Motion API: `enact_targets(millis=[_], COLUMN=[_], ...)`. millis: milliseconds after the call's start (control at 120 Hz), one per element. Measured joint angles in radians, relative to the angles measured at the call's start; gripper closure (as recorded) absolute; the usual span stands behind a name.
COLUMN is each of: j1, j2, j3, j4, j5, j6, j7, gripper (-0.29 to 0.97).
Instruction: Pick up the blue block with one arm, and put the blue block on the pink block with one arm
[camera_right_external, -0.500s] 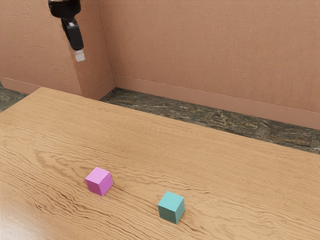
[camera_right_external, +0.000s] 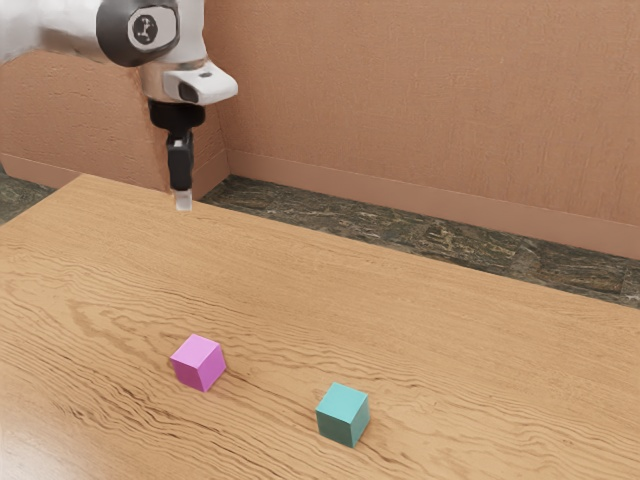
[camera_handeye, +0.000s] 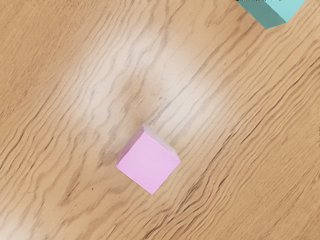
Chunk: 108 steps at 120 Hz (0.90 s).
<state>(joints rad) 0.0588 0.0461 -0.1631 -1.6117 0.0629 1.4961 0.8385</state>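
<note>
Hovering high over the wooden table, near the pink block, gripper (camera_right_external: 181, 200) open or closed impossible to tell; teal-blue block (camera_right_external: 343, 414) lying free near the pink block (camera_right_external: 198, 362), not touching; risks clipping pink through a misaimed descent.

A plain rendered indoor room, its kind not told beyond that: a broad wood-grain worktop (camera_right_external: 450, 330) stands before rough terracotta-pink plaster walls (camera_right_external: 430, 90) with a matching skirting board (camera_right_external: 430, 200), above a dark marbled stone floor (camera_right_external: 400, 230)
</note>
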Motion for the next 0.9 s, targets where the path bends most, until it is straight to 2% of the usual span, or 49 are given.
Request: enact_targets(millis=[150, 233, 317, 450, 592, 742, 900], j1=[-0.152, -0.16, -0.172, -0.317, -0.321, -0.38, -0.394], j2=[0.024, 0.06, 0.058, 0.069, 0.107, 0.097, 0.138], j3=[0.012, 0.009, 0.018, 0.109, 0.125, 0.126, 0.126], j4=[-0.056, -0.063, -0.15, -0.23, -0.284, -0.385, -0.413], j5=[0.024, 0.017, 0.008, -0.023, -0.082, -0.12, -0.157], j6=[0.098, 0.137, 0.217, 0.35, 0.463, 0.576, 0.659], j7=[0.081, 0.122, 0.158, 0.206, 0.247, 0.28, 0.308], gripper=[0.0, 0.0, 0.0, 0.0, 0.0, 0.0, 0.0])
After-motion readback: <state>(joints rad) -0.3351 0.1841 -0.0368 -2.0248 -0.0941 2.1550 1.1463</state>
